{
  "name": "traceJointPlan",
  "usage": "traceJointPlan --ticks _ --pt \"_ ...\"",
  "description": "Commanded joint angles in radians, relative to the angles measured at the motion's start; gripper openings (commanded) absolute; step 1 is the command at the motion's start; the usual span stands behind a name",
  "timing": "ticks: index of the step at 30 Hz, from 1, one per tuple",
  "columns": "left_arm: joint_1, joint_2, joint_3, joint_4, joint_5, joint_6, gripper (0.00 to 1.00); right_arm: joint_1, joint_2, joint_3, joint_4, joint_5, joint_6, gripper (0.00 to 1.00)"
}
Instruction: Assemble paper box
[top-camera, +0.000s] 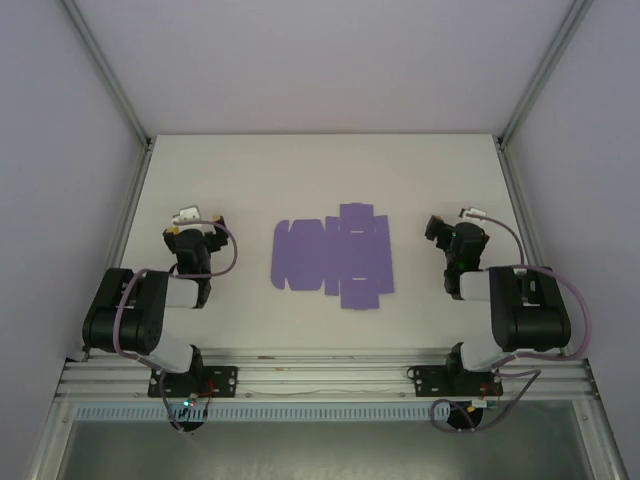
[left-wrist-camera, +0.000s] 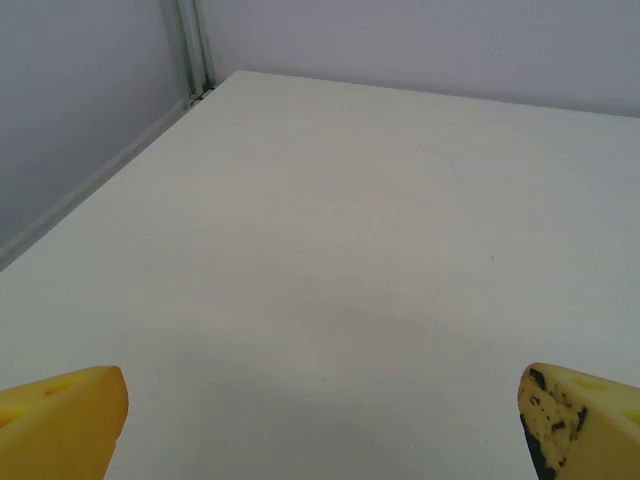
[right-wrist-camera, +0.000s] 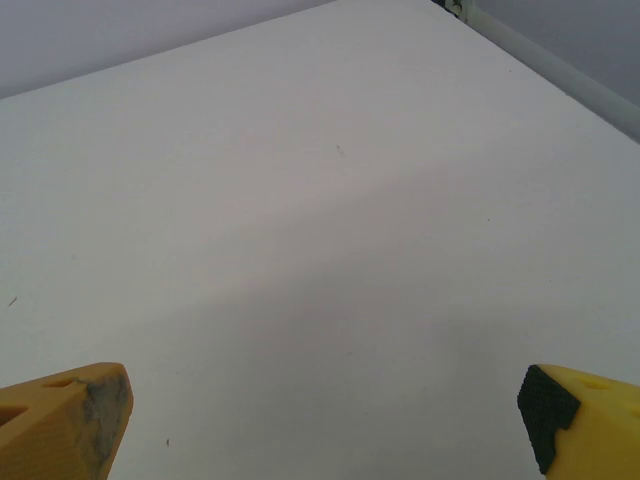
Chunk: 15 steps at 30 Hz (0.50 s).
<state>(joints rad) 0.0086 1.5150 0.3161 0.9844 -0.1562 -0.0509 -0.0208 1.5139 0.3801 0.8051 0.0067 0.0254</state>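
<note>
Purple paper box (top-camera: 333, 257) lies flat on the white table (top-camera: 300, 170) between the left gripper (left-wrist-camera: 320, 425) and right gripper (right-wrist-camera: 325, 420), both spread wide and apart from it.

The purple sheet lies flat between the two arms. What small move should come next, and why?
Probably bring the left gripper inward to the left edge of the paper box. It lies flat and unfolded, and that gripper and the right gripper are open, apart from it.

Purple paper box (top-camera: 332, 257), unfolded flat die-cut sheet w/ flaps & tabs, lying mid-table, between both arms
</note>
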Motion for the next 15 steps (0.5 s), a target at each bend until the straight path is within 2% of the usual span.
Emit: traceJointPlan --ticks 1,15 --pt "0.002 -0.004 0.001 0.023 0.009 0.009 1.0 0.001 -0.017 0.014 0.017 0.004 0.006 1.0" --pt "0.002 -0.005 0.002 0.022 0.009 0.008 1.0 0.0 -0.016 0.016 0.014 0.007 0.007 1.0"
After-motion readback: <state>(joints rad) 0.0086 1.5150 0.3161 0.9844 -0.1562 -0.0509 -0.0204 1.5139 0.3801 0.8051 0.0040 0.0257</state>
